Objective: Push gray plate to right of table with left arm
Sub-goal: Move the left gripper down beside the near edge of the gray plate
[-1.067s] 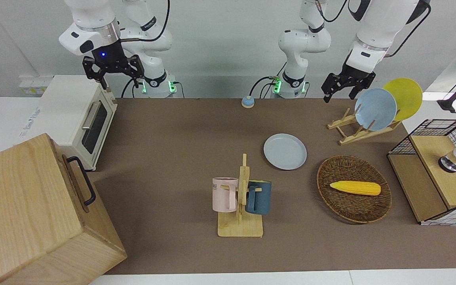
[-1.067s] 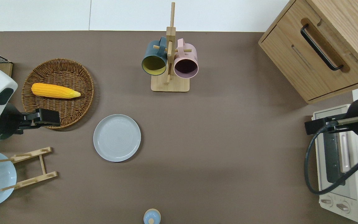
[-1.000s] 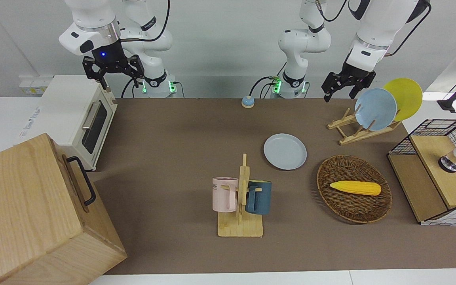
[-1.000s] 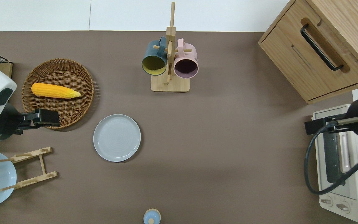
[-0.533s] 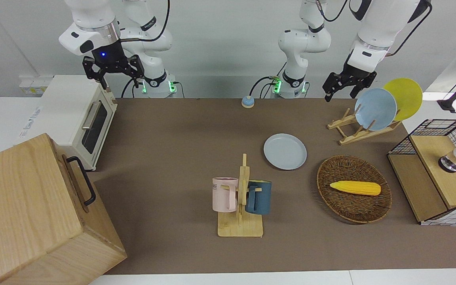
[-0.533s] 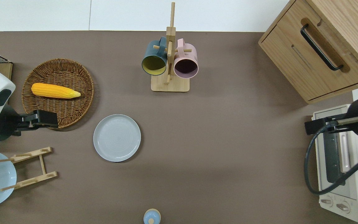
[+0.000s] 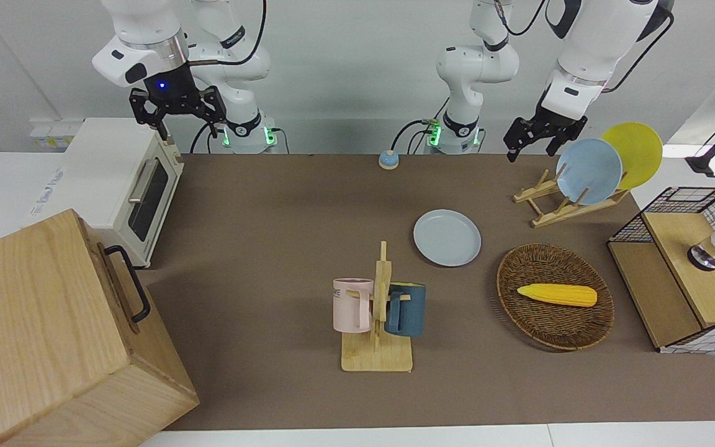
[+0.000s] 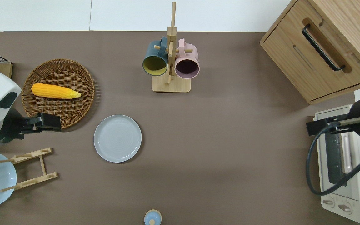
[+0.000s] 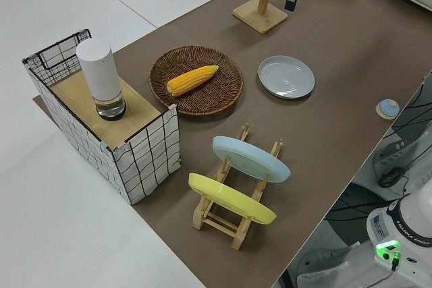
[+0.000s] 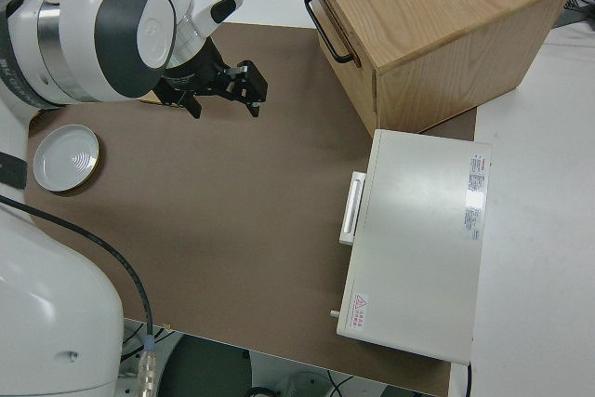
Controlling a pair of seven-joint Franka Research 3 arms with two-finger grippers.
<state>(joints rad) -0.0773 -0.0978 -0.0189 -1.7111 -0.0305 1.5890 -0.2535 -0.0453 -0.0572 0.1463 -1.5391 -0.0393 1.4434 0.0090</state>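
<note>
- A small blue dome (image 8: 152, 217) sits at the edge of the surface (image 8: 223, 131) closest to the robots, about midway between the two arm bases.
- The wooden plate rack (image 8: 30, 168) with the sky-blue plate (image 7: 588, 162) and the yellow plate (image 7: 634, 152) stands at the left arm's end, nearer to the robots than the gray plate (image 8: 117, 138).
- The left claw (image 8: 47, 121) is up in the air over the near rim of the wicker basket (image 8: 58, 93), its fingers spread apart and holding nothing.
- The gray plate lies flat on the surface, touching nothing, just beside the basket and toward the right arm's end from it.
- This is the relation that matters: the plate lies from the left claw toward the right arm's end of the surface, which is also the push direction. The claw is on the correct side already; it likely needs to descend beside the plate's rim on the basket side.
- The plate is round, so no axis matters.
- The left arm is clearly the nearer one; the right claw (image 7: 174, 108) is parked, fingers apart.
- Farther out stands the mug rack (image 8: 170, 62) with the blue and pink mugs, a possible obstacle if the push drifts away from the robots.
</note>
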